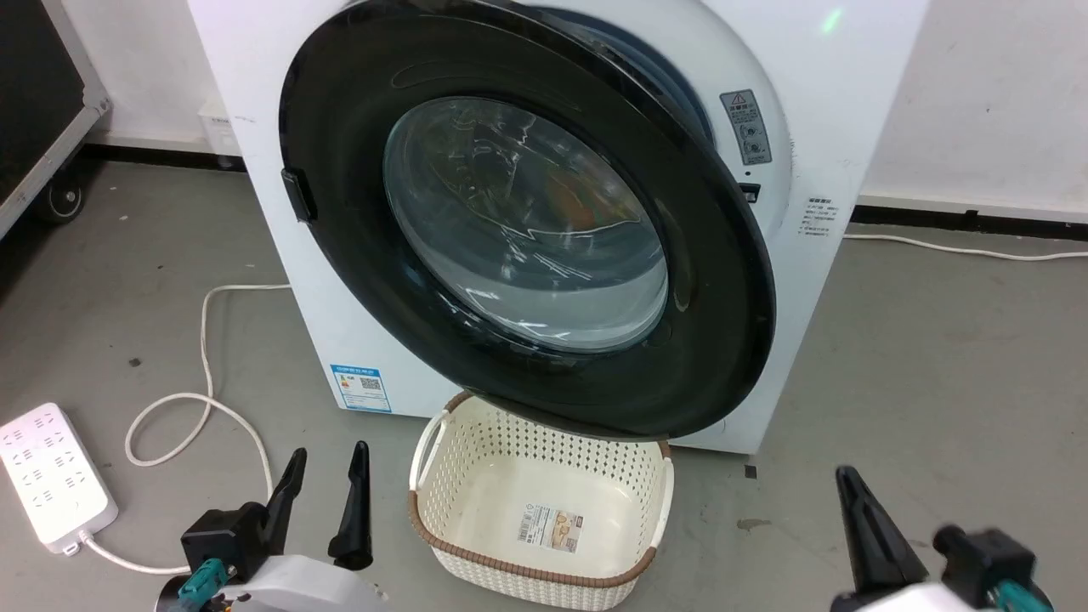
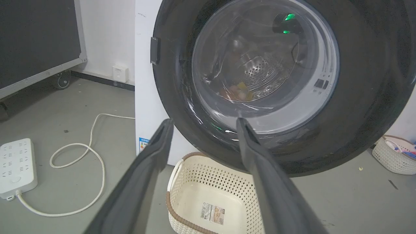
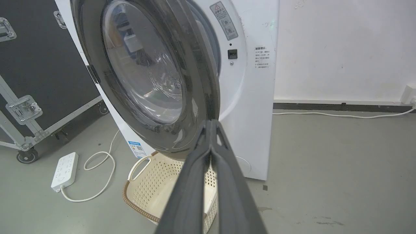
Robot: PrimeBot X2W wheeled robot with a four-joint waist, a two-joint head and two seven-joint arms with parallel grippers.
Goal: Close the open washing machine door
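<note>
Closing is looking unfinished: the washing machine door is standing ajar, its left edge sitting against the washing machine and its right edge hanging clear of the front, above a cream basket resting on the floor at the machine's foot. The right gripper is pointing at that free edge with fingers pressed together, gripping nothing, probably forming a blunt pusher. The left gripper is hovering low, spread wide and empty, likely leaving the swing path free.

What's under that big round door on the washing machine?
A cream perforated basket on the floor; what shows of its inside holds only a label. The door hides its back rim.
</note>
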